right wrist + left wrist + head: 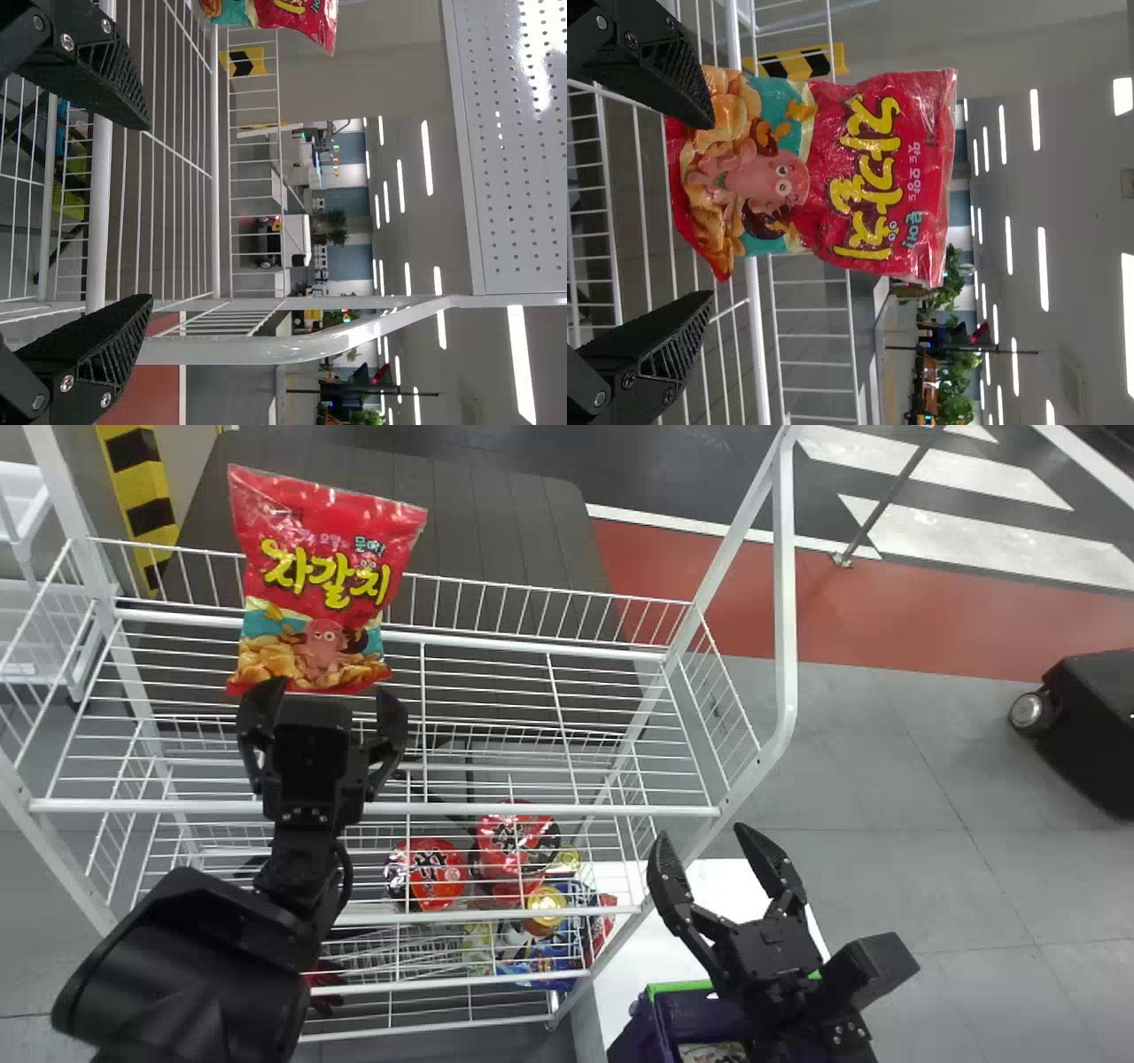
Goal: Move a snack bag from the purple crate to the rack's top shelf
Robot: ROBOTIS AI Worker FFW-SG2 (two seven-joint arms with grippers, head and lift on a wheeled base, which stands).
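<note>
Evidently the snack bag [323, 584] stands upright toward the back rail [532, 646] on the top shelf [532, 810] of the rack [785, 602] for support, the left gripper [330, 688] spread before it to leave it free, the right gripper [702, 834] also spread, near the purple crate [642, 1032].

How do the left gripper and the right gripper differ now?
The left gripper is at the rack's top shelf; the right gripper shows against its right front post. The left gripper faces the snack bag close up; the right gripper sits farther from it. Both have open jaws, holding nothing.
</note>
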